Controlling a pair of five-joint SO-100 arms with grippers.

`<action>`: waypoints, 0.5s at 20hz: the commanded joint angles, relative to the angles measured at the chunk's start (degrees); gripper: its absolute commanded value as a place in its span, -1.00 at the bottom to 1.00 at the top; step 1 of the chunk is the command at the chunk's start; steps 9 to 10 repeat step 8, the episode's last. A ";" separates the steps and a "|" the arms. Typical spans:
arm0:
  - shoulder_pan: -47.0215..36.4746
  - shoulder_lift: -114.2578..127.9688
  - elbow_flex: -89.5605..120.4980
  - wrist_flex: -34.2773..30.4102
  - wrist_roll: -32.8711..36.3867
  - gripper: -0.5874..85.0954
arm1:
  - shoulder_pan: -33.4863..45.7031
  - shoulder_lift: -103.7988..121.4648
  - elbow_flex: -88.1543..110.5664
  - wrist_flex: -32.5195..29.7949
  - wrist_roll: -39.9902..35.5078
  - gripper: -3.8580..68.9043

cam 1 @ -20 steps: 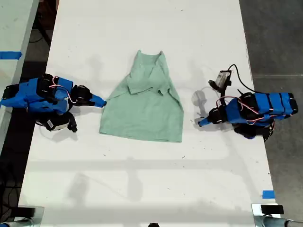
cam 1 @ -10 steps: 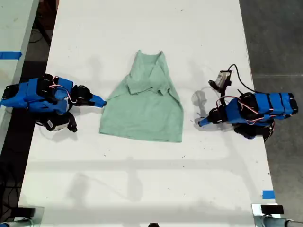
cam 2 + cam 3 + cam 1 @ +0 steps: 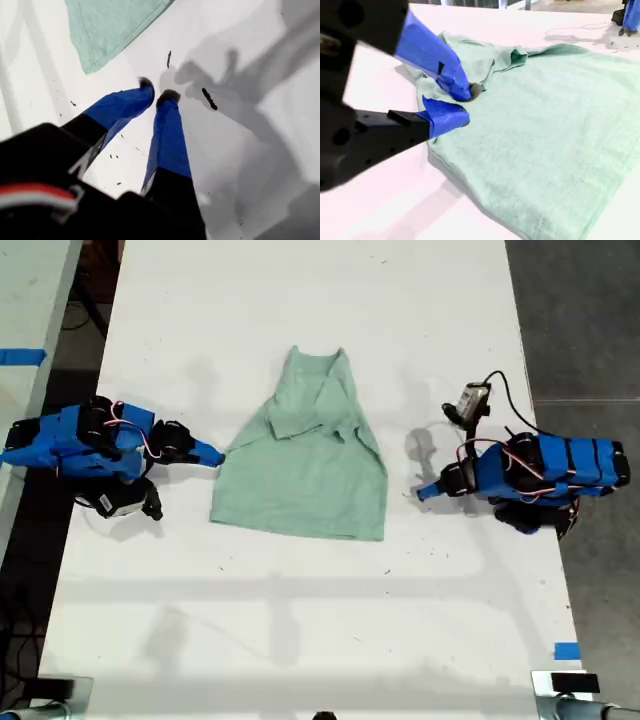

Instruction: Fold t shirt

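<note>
The pale mint-green t shirt [image 3: 305, 465] lies flat mid-table with its sleeves folded inward and its hem toward the exterior view's bottom. My second gripper [image 3: 214, 455] rests at the shirt's edge on the exterior view's left. Its blue fingertips [image 3: 461, 89] stand a little apart over the cloth [image 3: 545, 125], with nothing pinched between them. My first gripper [image 3: 424, 491] hovers over bare table on the exterior view's right, a short way from the shirt. Its fingers [image 3: 167, 120] are nearly touching and empty. A shirt corner [image 3: 107, 30] lies ahead of it.
The white table [image 3: 300, 620] carries only the shirt and both arms. A cable and small camera [image 3: 472, 402] rise off the arm on the exterior view's right. Blue tape [image 3: 566, 650] marks the table edge. A second table [image 3: 25, 300] stands at the exterior view's left.
The first arm has shifted slightly toward the exterior view's top, its tip lifting a little. The second arm and the shirt have stayed still.
</note>
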 commanded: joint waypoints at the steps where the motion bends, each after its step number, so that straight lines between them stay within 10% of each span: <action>1: 0.70 0.44 0.44 -0.79 0.09 -0.91 | -0.88 1.14 0.00 -2.46 3.60 -0.76; 4: 0.44 0.44 0.44 -0.79 0.00 -0.91 | -2.02 1.14 -4.57 -10.46 3.16 -0.70; 5: 0.53 0.44 0.44 -0.79 0.00 -0.92 | -1.67 1.14 -4.66 -11.78 -10.20 -0.79; 10: 1.05 0.44 0.53 -0.79 0.00 -0.92 | 13.10 0.88 3.43 -6.42 -0.09 -0.88</action>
